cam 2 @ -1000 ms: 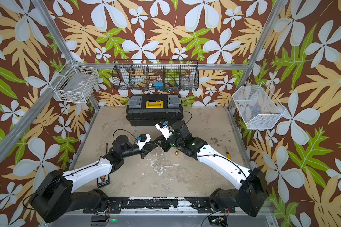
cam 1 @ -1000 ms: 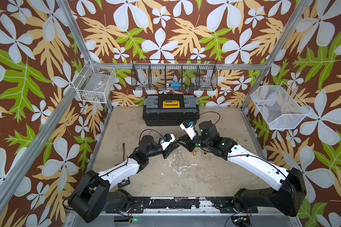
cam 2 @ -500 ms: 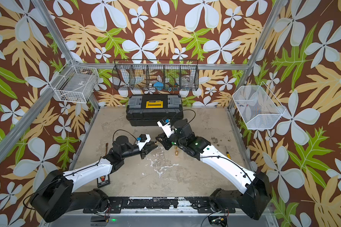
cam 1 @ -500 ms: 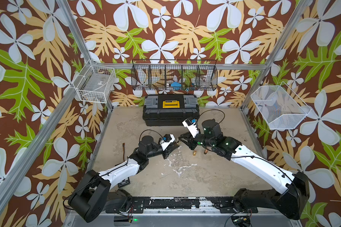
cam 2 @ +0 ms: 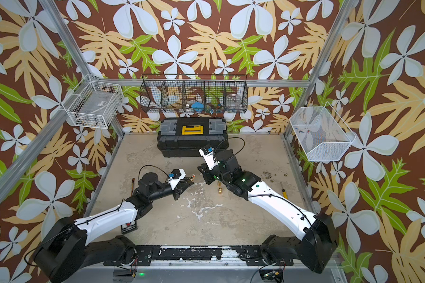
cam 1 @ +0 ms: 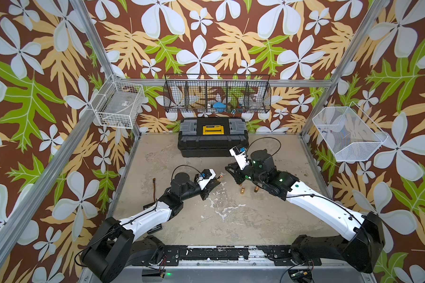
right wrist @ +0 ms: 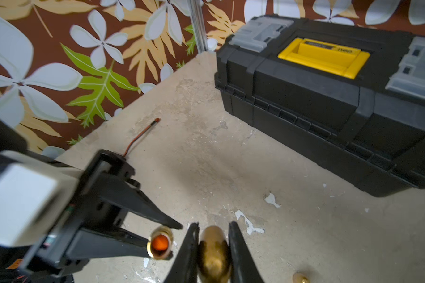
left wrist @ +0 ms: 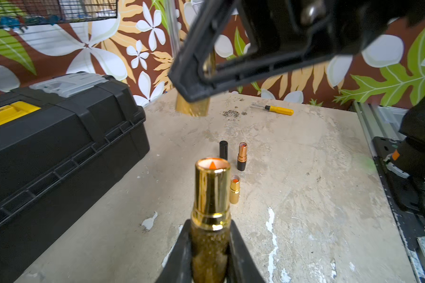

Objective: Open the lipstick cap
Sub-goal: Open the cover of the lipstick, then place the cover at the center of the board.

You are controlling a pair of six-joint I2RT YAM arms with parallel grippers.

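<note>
The lipstick [left wrist: 211,186] is a gold glitter tube with a shiny gold collar, and its orange tip shows at the open end. My left gripper [left wrist: 210,227] is shut on its glitter body and holds it above the table [cam 1: 182,220]. The gold cap [right wrist: 214,250] is off the lipstick, with my right gripper [right wrist: 212,227] shut on it. A short gap separates the cap [left wrist: 193,107] from the lipstick mouth [right wrist: 160,243]. In both top views the left gripper [cam 1: 215,181] and the right gripper [cam 1: 236,177] face each other mid-table.
Two small uncapped lipsticks [left wrist: 242,156] [left wrist: 234,190] and a black cap [left wrist: 223,149] stand on the table under the right arm. A black and yellow toolbox [cam 1: 211,139] sits at the back. A yellow screwdriver [left wrist: 279,110] lies at the right, a thin brown rod [cam 1: 153,188] at the left.
The two grippers were together a second ago. The right gripper has pulled back to the right with the cap, leaving the lipstick in the left gripper.
</note>
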